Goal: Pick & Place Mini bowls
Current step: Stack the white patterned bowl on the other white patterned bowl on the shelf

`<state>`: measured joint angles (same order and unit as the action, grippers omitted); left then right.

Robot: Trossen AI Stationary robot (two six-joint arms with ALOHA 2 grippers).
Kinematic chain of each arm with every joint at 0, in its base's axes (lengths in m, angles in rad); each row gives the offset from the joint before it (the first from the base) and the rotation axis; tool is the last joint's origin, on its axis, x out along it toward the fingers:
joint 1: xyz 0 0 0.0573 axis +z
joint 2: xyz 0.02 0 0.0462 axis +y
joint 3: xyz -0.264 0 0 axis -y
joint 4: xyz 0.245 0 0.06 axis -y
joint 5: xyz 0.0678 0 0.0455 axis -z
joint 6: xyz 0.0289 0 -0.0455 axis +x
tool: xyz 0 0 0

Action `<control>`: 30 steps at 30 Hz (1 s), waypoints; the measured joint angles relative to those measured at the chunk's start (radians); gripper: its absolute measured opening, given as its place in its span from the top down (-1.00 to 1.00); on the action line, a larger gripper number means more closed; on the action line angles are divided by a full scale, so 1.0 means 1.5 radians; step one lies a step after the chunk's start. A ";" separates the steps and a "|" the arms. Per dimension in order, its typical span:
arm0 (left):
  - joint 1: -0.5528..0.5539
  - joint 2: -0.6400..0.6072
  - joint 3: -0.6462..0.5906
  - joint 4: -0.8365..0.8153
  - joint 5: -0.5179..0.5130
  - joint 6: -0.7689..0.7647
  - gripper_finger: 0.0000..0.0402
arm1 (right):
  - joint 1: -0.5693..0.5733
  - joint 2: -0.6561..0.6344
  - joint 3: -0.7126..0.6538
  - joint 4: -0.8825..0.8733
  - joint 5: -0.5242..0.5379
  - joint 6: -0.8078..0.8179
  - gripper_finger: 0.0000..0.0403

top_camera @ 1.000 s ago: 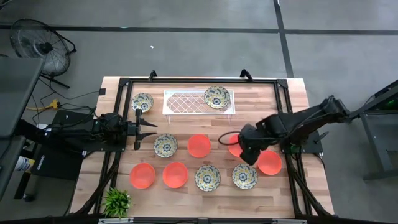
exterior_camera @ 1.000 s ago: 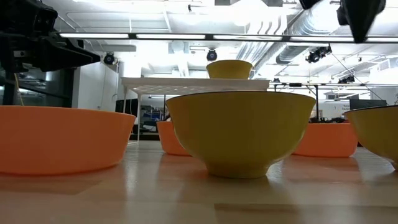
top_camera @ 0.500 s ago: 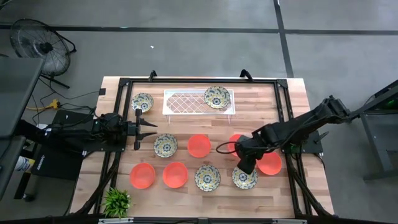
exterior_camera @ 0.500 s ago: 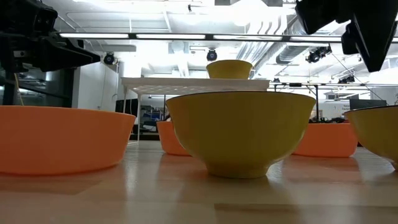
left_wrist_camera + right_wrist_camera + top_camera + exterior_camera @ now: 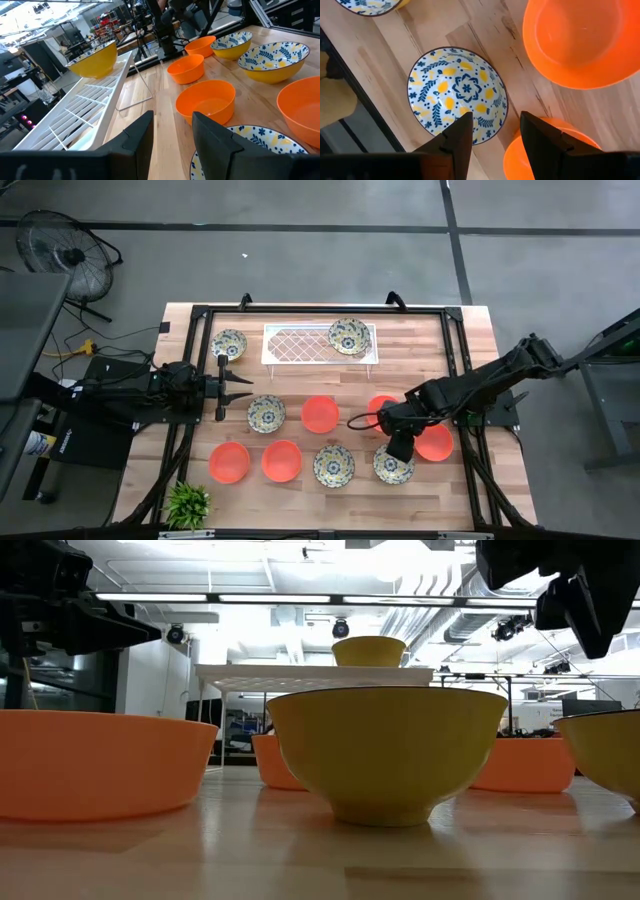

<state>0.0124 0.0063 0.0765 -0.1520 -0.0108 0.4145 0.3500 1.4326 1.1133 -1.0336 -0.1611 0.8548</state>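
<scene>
The right claw (image 5: pixel 398 450) is hanging open and empty over the near right of the desk (image 5: pixel 480 340), its fingers (image 5: pixel 457 137) poised just above a floral mini bowl (image 5: pixel 393 466) with an orange mini bowl (image 5: pixel 435 443) right beside it. The left claw (image 5: pixel 243 390) is waiting at the left, fingers apart, holding nothing, pointing at another floral bowl (image 5: pixel 266 413). One floral bowl (image 5: pixel 349 336) is sitting on the white tray (image 5: pixel 300 345) at the far side.
</scene>
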 joint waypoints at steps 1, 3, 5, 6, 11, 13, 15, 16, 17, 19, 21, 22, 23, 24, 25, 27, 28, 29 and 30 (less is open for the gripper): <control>0.000 0.000 0.000 0.000 0.000 0.000 0.35 | 0.000 0.000 0.000 0.000 0.003 -0.001 0.25; 0.000 0.000 0.000 0.000 0.000 0.000 0.35 | 0.003 0.000 0.000 0.000 0.011 -0.006 0.25; 0.000 0.000 0.000 0.000 0.000 0.000 0.35 | 0.009 0.000 0.000 0.000 0.025 -0.012 0.25; 0.000 0.000 0.000 0.000 0.000 0.000 0.35 | 0.013 0.000 0.000 0.000 0.033 -0.013 0.25; 0.000 0.000 0.000 0.000 0.000 0.000 0.35 | 0.028 0.000 0.000 0.000 0.057 -0.013 0.25; 0.000 0.000 0.000 0.000 0.000 0.000 0.35 | 0.034 0.000 0.000 0.000 0.057 -0.013 0.25; 0.000 0.000 0.000 0.000 0.000 0.000 0.35 | 0.040 0.000 0.000 0.000 0.060 -0.013 0.25; 0.000 0.000 0.000 0.000 0.000 0.000 0.35 | 0.044 0.000 0.000 0.000 0.065 -0.013 0.25; 0.000 0.000 0.000 0.000 0.000 0.000 0.35 | 0.047 0.000 0.000 0.000 0.071 -0.012 0.25; 0.000 0.000 0.000 0.000 0.000 0.000 0.35 | 0.053 0.004 0.001 0.000 0.087 -0.012 0.25; 0.000 0.000 0.000 0.000 0.000 0.000 0.35 | 0.056 0.006 0.001 0.000 0.094 -0.012 0.25; 0.000 0.000 0.000 0.000 0.000 0.000 0.35 | 0.057 0.006 0.001 0.000 0.095 -0.012 0.25; 0.000 0.000 0.000 0.000 0.000 0.000 0.35 | 0.057 0.007 0.001 0.000 0.096 -0.011 0.25; 0.000 0.000 0.000 0.000 0.000 0.000 0.35 | 0.057 0.009 0.001 0.000 0.096 -0.005 0.25; 0.000 0.000 0.000 0.000 0.000 0.000 0.35 | 0.057 0.011 0.001 0.000 0.096 0.000 0.25; 0.000 0.000 0.000 0.000 0.000 0.000 0.35 | 0.060 0.019 0.001 0.001 0.096 0.006 0.25; 0.000 0.000 0.000 0.000 0.000 0.000 0.35 | 0.060 0.023 0.001 0.002 0.096 0.006 0.25; 0.000 0.000 0.000 0.000 0.000 0.000 0.35 | 0.061 0.029 0.001 0.005 0.092 0.008 0.25; 0.000 0.000 0.000 0.000 0.000 0.000 0.35 | 0.063 0.034 0.001 0.007 0.089 0.011 0.25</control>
<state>0.0128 0.0067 0.0765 -0.1516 -0.0109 0.4145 0.4443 1.4833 1.1145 -1.0228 -0.0275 0.8720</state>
